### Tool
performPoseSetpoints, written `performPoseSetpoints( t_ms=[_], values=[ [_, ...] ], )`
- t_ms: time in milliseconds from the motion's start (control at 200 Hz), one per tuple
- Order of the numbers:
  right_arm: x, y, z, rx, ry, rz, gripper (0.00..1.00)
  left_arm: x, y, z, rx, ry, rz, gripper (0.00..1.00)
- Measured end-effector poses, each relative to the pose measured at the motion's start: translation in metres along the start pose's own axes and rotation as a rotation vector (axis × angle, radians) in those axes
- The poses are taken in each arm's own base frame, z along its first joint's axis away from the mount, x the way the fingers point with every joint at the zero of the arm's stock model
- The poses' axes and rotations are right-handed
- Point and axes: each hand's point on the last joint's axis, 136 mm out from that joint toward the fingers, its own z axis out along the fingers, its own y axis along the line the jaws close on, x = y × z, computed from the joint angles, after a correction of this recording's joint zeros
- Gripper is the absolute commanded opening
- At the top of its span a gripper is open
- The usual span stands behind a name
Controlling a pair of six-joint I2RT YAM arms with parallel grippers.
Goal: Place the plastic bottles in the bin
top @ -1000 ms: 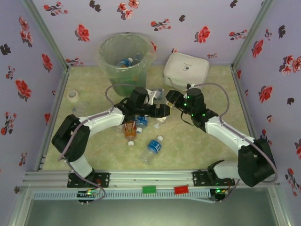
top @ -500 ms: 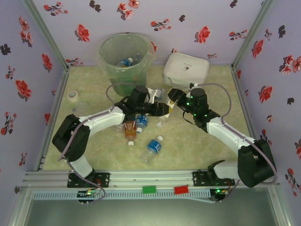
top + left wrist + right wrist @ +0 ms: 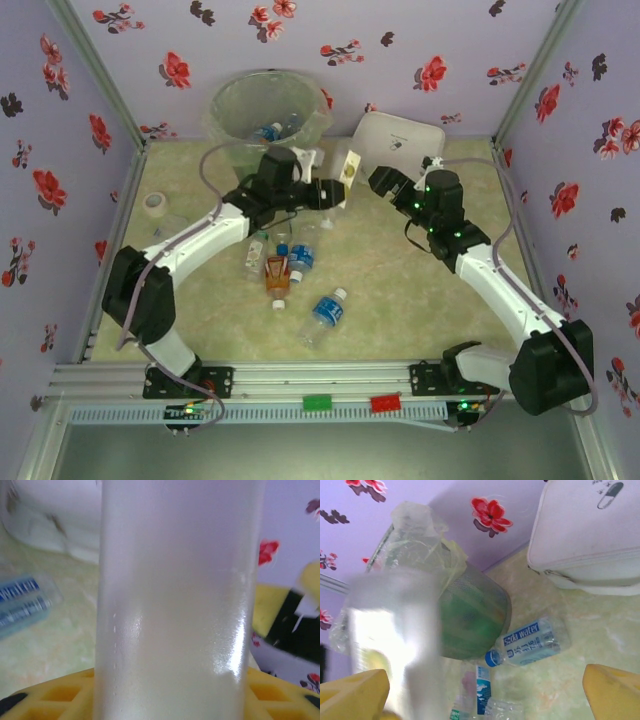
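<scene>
Left jaws pinching clear bottle [image 3: 175, 605] | right jaws spread, just beside it | risk: I clip them swinging toward bin [image 3: 222, 120] behind left jaws and the bottle slips

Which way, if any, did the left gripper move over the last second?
Yes. The left gripper has moved up the top view, ending closer to the bin, and it is shut on a clear bottle.

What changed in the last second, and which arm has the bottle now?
The left gripper closed on the clear bottle and carried it up the table toward the bin. The right gripper opened, let go and drew back a little to its own side. The loose bottles on the table, the bin and the white box stayed put.
</scene>
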Motion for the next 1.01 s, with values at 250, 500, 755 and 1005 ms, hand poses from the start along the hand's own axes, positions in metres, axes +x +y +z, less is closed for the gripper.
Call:
performPoseSetpoints(
  t_ms=[250,500,755,1005],
  values=[
    [0.025,-0.026,0.003,0.053,0.060,0.015,0.99,-0.106,-0.001,-0.063,-0.068,-0.223,0.112,0.28],
    [0.062,-0.060,-0.005,0.117,0.134,0.036,1.00,-0.185,0.035,-0.131,-0.232,-0.412,0.158,0.28],
    [0.069,-0.069,-0.027,0.151,0.137,0.033,1.00,-0.233,0.053,-0.145,-0.395,-0.467,0.265,0.29],
    [0.068,-0.071,-0.042,0.175,0.118,0.020,1.00,-0.232,0.105,-0.105,-0.535,-0.316,0.286,0.33]
  ],
)
